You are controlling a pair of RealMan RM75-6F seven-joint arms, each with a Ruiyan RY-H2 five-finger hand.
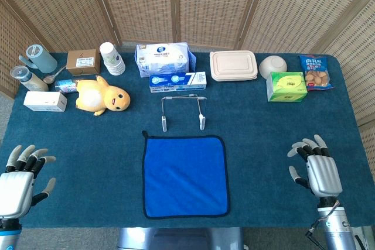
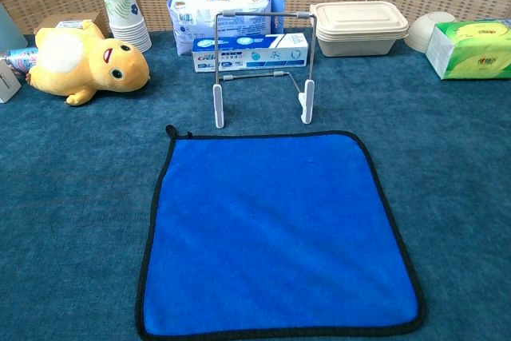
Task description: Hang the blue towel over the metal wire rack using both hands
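Blue towel [image 1: 185, 176] lies flat and fully spread on the teal tablecloth [image 1: 88, 144], lower centre of the head view; dark edging all round, small hanging loop at its upper left corner. Not touched by either hand.

Metal wire rack [image 1: 183, 110] stands upright just above the towel's top edge, near but apart from it, on two white feet. Chest view: top bar crosses in front of the pack of wipes.

Left hand [image 1: 20, 180], lower left corner of head view: fingers spread apart, holding nothing, well apart from the towel. Right hand [image 1: 315, 165], lower right: fingers likewise apart and empty, well apart from the towel. Neither hand appears in the chest view.

Back row, left to right in the head view:
- grey-blue jug [image 1: 40, 58], bottle [image 1: 26, 78], white carton [image 1: 45, 101]
- brown cardboard box [image 1: 82, 61], stack of paper cups [image 1: 112, 58]
- yellow plush duck [image 1: 103, 96], lying on its side
- pack of wipes [image 1: 164, 58] behind the toothpaste box
- beige lidded food container [image 1: 234, 65]
- white bowl [image 1: 273, 65], upside down
- green tissue box [image 1: 286, 86]
- snack bag [image 1: 316, 72]

Woven screen panels [image 1: 205, 4] close off the upper frame.
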